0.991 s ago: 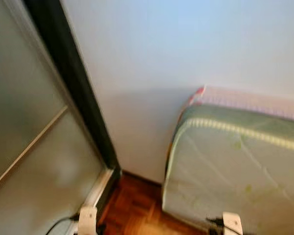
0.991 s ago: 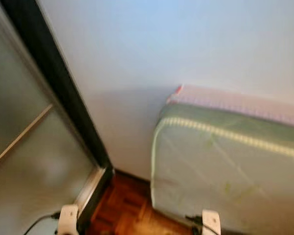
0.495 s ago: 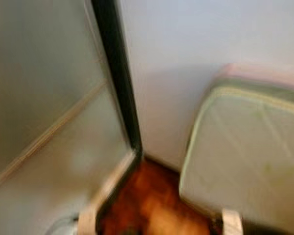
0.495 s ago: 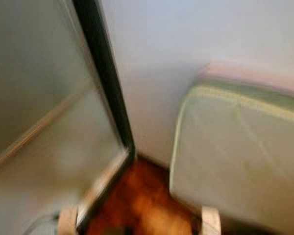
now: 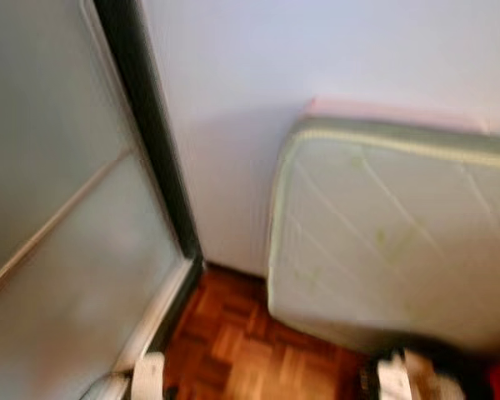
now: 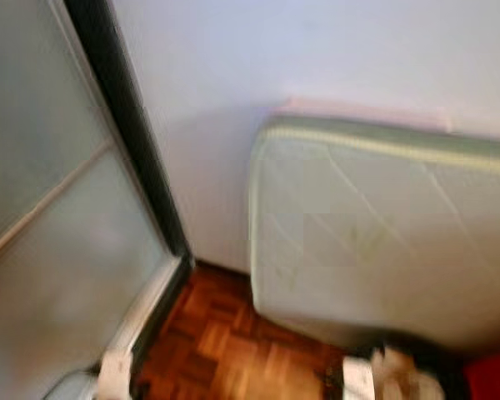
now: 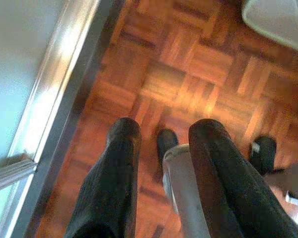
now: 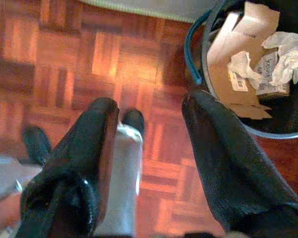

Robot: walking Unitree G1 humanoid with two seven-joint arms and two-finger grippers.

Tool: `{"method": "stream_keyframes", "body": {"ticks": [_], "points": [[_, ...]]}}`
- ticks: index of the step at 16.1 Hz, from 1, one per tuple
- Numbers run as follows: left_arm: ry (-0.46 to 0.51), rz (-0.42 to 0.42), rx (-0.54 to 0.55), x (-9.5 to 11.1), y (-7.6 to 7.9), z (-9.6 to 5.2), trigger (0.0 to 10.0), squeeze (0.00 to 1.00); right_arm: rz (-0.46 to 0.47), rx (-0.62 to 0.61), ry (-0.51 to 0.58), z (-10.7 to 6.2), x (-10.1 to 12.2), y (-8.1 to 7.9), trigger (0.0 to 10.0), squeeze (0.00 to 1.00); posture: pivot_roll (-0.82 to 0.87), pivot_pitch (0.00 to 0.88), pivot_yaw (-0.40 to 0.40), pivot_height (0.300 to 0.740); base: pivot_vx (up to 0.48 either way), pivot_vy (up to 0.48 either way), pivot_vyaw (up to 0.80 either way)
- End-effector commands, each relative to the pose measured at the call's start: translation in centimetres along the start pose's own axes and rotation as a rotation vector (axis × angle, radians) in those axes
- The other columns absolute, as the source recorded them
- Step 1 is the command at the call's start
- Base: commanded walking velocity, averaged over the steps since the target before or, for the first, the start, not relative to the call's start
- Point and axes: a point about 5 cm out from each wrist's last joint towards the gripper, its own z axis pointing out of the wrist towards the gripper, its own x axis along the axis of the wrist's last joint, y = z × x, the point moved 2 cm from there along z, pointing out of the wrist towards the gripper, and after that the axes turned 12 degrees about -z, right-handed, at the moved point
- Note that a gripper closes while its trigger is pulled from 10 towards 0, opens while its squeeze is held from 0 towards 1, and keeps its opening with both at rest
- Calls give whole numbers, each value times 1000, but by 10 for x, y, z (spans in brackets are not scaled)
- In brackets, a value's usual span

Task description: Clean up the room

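1. Hanging low over the parquet floor (image 7: pixel 188 64), the left end effector (image 7: pixel 161 144) and right end effector (image 8: pixel 151 119) are both released, empty.
2. Upper right of the right wrist view, a black bin (image 8: pixel 288 121) holds cardboard and crumpled paper (image 8: pixel 268 54).
3. Farther back, right of frame, a pale green mattress (image 5: pixel 383 233) leans on the white wall (image 5: pixel 317 50); a frosted sliding door (image 5: pixel 58 208) fills the left.

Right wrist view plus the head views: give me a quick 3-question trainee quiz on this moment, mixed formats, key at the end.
1. True or false: the bin beside the right gripper holds cardboard and crumpled paper.
2. What leans against the wall? A) a mattress B) a ladder C) a bicycle
3. Fill in: the floor under the left gripper is wooden ____.

Key
1. True
2. A
3. parquet
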Motion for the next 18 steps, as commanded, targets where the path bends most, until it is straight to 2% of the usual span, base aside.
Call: {"method": "stream_keyframes", "body": {"ticks": [1, 6, 8, 10, 18], "points": [[-65, -6, 47, 11, -38, -2, 10000, 0, 75, 24, -134, -7, -24, 36, 10000, 0, 28, 0, 4, 740, 0, 0, -769], [-55, 10, 45, 12, -37, -2, 10000, 0, 62, 35, -141, -8, -24, 35, 10000, 0, 28, 0, 1, 740, 0, 0, -768], [-43, 29, 42, 14, -37, -2, 10000, 0, 57, 37, -141, -8, -24, 36, 10000, 0, 26, 0, 1, 740, 0, -345, -766], [-49, 2, 50, 13, -38, -2, 10000, 0, 56, 37, -142, -8, -24, 35, 10000, 0, 23, 0, 7, 740, 0, -212, -766], [-49, 59, 45, 16, -41, -2, 10000, 0, 64, 39, -147, -7, -25, 32, 10000, 0, 20, 0, 23, 740, 0, -45, -761]]}}
